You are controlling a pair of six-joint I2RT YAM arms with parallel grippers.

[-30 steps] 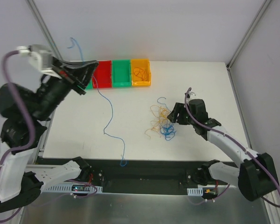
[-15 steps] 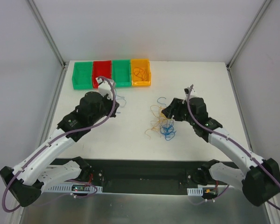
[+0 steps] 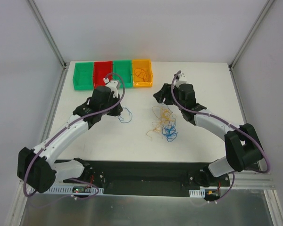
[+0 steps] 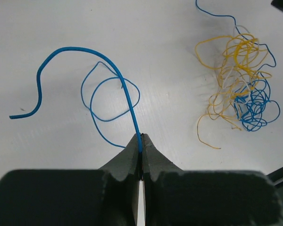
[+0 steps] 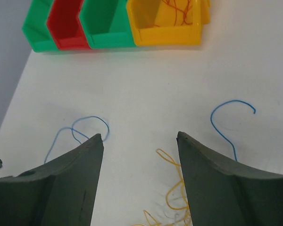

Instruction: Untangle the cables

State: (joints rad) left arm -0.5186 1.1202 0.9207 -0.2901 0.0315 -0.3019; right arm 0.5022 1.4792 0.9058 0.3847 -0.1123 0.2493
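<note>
A tangle of yellow, orange, white and blue cables (image 3: 163,123) lies mid-table; it also shows in the left wrist view (image 4: 240,89). My left gripper (image 3: 116,108) (image 4: 141,141) is shut on one end of a blue cable (image 4: 127,94), well above the table left of the tangle. The rest of that cable curls in a loop on the table (image 3: 126,115) (image 5: 89,123). My right gripper (image 3: 156,96) (image 5: 139,136) is open and empty, just beyond the tangle, facing the bins. A separate blue hooked cable (image 5: 224,123) lies by its right finger.
Four bins stand in a row at the table's far edge: green (image 3: 83,77), red (image 3: 103,71), green (image 3: 123,73) and yellow-orange (image 3: 142,81), the last holding orange wires. Frame posts rise at both far corners.
My left arm swung down from high at the far left to well above the table, and the long hanging blue cable now lies coiled. My right gripper moved from the tangle toward the bins.
</note>
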